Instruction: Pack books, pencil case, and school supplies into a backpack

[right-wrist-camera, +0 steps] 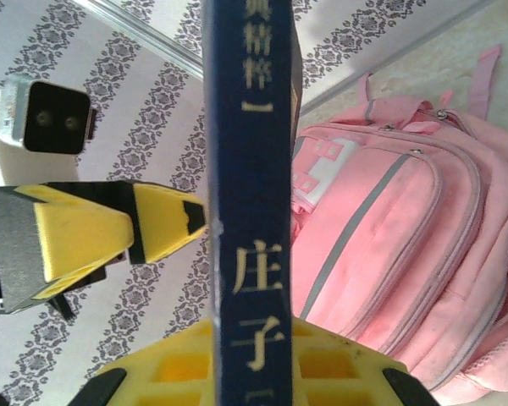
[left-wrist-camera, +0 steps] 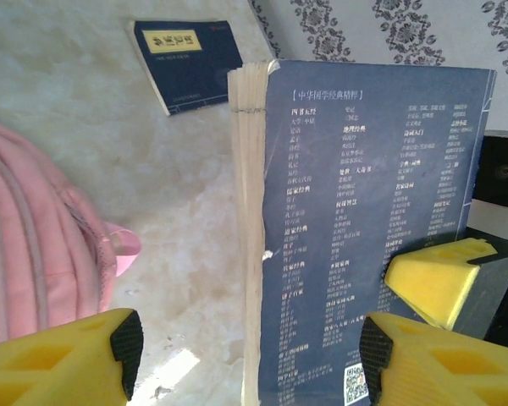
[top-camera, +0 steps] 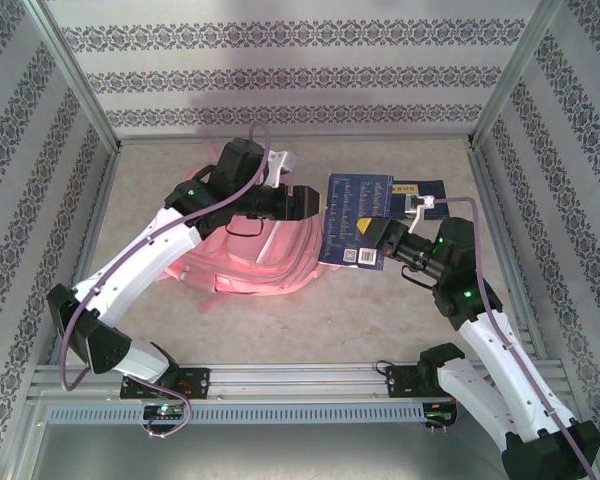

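I have the right jaws clenched on the spine edge of a navy book [top-camera: 355, 215], holding it upright with its spine facing them and its printed back cover towards the left jaws. The left jaws stand wide and released on either side of that book, one finger [left-wrist-camera: 76, 359] clear of the page edge and the other low against the cover; I cannot tell whether it touches. The pink backpack [top-camera: 255, 250] lies on the surface [top-camera: 280, 330] below the left jaws, just beside the held book, and a second navy book [left-wrist-camera: 190, 63] lies flat just beyond the right jaws.
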